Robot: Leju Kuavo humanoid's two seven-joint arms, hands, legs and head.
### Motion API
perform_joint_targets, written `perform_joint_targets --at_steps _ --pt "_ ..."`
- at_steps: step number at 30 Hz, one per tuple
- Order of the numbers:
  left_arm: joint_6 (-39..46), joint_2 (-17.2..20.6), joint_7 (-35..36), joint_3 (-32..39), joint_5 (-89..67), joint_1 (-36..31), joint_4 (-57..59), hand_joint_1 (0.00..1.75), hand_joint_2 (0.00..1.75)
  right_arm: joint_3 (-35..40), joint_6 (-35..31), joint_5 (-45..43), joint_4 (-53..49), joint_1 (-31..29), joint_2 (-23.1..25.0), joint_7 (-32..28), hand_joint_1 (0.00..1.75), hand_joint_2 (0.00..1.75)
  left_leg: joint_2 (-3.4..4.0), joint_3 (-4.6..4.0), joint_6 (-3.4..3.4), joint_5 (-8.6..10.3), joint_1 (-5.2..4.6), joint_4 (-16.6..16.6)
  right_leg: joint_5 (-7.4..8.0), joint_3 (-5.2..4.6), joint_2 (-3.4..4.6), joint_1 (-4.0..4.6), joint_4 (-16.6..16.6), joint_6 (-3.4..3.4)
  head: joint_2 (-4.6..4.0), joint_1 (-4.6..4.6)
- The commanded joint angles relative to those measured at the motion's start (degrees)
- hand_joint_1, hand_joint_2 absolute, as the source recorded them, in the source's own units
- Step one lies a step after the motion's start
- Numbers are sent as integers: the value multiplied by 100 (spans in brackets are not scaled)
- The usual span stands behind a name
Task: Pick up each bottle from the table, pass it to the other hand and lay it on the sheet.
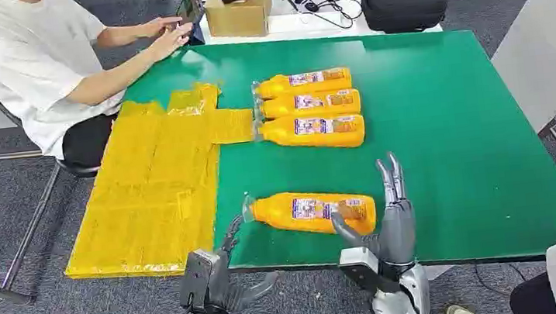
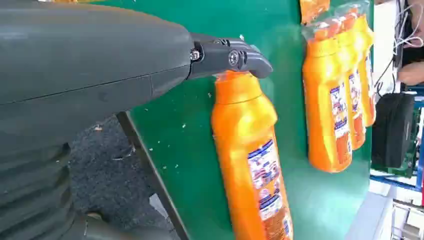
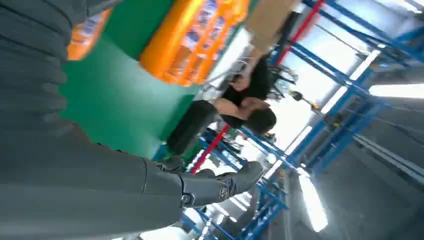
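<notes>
A lone bottle [image 1: 313, 212] is flanked by the released left hand [image 1: 226, 244] at 9 o'clock and released right hand [image 1: 390, 211] at 3; three bottles [image 1: 309, 111] lie at 12, touching the yellow sheet [image 1: 154, 193].

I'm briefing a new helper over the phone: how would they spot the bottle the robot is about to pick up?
On the green table, look at the near edge, between the robot's two hands. The lone orange bottle lies there on its side, apart from the three bottles lined up farther back.
</notes>
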Motion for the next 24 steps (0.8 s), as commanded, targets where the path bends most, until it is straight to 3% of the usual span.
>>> perform_joint_targets --at_steps 1,8,16,20,24 --pt "184 -38 -161 -116 -37 -217 315 0 175 380 -16 -131 -335 84 -209 29 0 175 -4 25 -4 -6 2 -5 -8 28 -11 4 -5 -10 0 0" --pt "324 -34 -291 -141 -51 -201 266 0 175 608 52 -928 -529 143 -239 -63 0 175 0 27 -4 -9 3 -4 -10 29 -7 5 -4 -11 0 0" --pt "660 -210 -1060 129 260 -82 -244 0 175 783 103 -892 -220 12 -256 -33 0 175 0 23 -4 -7 2 -2 -7 25 -7 4 -2 -9 0 0" --pt "629 -125 -1137 159 431 24 -474 0 175 986 120 213 849 -310 -460 886 0 175 15 26 -4 -6 5 -7 0 26 9 7 -11 -9 0 0" --pt "648 -113 -1137 170 436 58 -411 0 175 790 -16 436 1432 -470 -446 723 0 175 12 42 -5 -6 6 -15 -2 45 4 8 -19 -11 0 0"
